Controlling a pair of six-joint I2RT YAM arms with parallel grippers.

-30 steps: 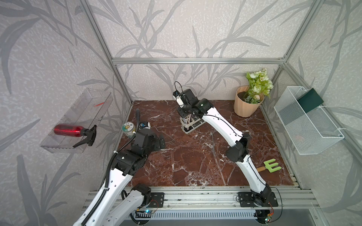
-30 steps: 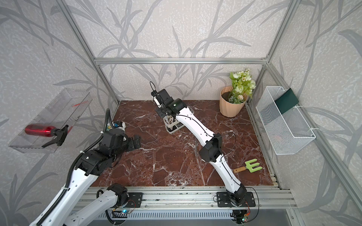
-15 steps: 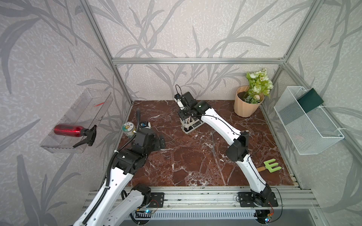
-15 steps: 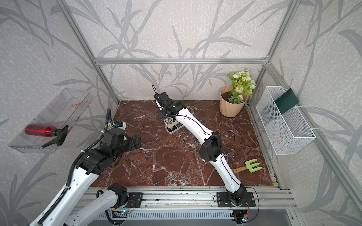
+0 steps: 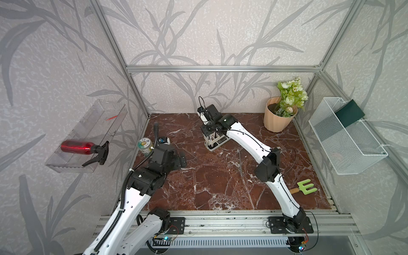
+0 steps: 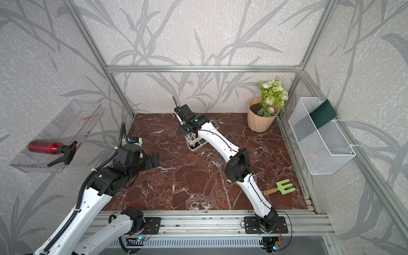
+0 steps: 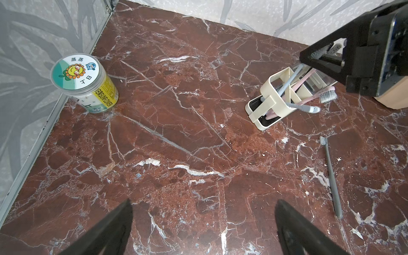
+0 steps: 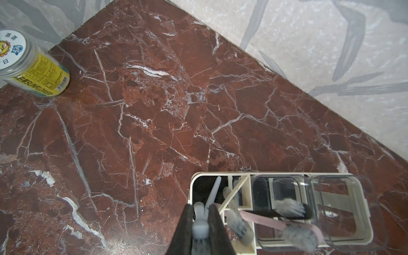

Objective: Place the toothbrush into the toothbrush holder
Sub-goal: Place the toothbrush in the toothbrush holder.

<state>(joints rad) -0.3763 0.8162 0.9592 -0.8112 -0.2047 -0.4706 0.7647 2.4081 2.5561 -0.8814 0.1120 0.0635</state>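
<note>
**A:** What do we get from above?
**B:** In both top views our right gripper (image 5: 209,132) hangs straight over the toothbrush holder (image 5: 218,144). The holder stands on the marble table (image 5: 209,187) toward the back wall. From up there we cannot tell what the right jaws hold. Our left gripper (image 5: 182,159) sits low near the jar (image 5: 144,145), well apart from the holder.
**A:** And the grey toothbrush (image 5: 240,162)?
**B:** It lies flat on the marble between the holder and the right arm's elbow, apart from both grippers.
**A:** The left wrist view?
**B:** Our left fingers (image 7: 114,229) stand spread as wide as they go, with only bare marble between them. Farther off, the holder carries several brushes leaning outward.
**A:** The right wrist view?
**B:** There we see it plainly. The right jaws are pinched almost together on the toothbrush (image 8: 212,194), gripping it just below the head. It stands nearly upright, with its handle reaching down into the holder's dark-floored end compartment. We cannot tell whether the tip touches bottom. A pink brush (image 8: 260,218) and a black brush (image 8: 265,213) lean across the neighbouring section.
</note>
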